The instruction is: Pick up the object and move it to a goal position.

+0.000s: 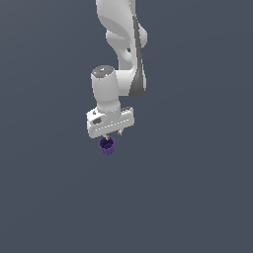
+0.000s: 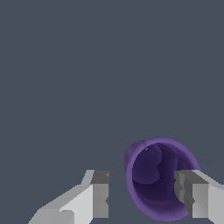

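Now, scene: plain gray counter (image 1: pixel 197 197), no edges or corners visible.
Arm: white Panda, reached down from the exterior view's top.
End effector (image 1: pixel 113 134): pointed down, jaws apart w/ a clear gap in wrist view (image 2: pixel 142 197); gripped nothing.
Fingers (image 2: pixel 99 192): one stood outside the cup, other over its far rim.
Object (image 1: pixel 106 146): small dark purple cup (image 2: pixel 159 179), hollow top facing up, just under the fingertips, off-center between them; contact can't tell.
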`<state>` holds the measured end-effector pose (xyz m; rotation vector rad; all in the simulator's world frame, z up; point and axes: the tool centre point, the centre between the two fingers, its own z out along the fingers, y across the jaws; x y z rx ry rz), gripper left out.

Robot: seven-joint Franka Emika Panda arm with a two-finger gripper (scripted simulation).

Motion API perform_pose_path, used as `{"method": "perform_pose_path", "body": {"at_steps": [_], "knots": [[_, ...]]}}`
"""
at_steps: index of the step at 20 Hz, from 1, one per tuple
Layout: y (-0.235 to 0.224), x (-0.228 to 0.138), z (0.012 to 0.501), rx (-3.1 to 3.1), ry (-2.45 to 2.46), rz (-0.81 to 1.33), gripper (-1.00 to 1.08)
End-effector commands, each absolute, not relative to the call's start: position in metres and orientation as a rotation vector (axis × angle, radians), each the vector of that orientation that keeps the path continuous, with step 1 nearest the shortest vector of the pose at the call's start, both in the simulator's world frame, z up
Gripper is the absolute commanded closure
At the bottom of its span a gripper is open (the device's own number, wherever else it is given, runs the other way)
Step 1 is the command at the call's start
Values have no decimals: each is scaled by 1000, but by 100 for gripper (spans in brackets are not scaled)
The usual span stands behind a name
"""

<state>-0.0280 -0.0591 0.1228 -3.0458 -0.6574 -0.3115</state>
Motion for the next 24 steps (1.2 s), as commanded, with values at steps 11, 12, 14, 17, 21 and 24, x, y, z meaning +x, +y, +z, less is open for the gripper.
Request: {"method": "perform_pose_path", "body": {"at_steps": [11,12,14,17,21,24], "knots": [[-73,-53,101,-2981,-941,-423,-20],[-73,-54,101,-2978,-953,-428,-20],[-74,-56,99,-2973,-972,-436,-20],[-75,-58,98,-2969,-988,-443,-20],[-75,-58,98,-2969,-986,-442,-20],[-75,-57,95,-2969,-987,-442,-20]]}}
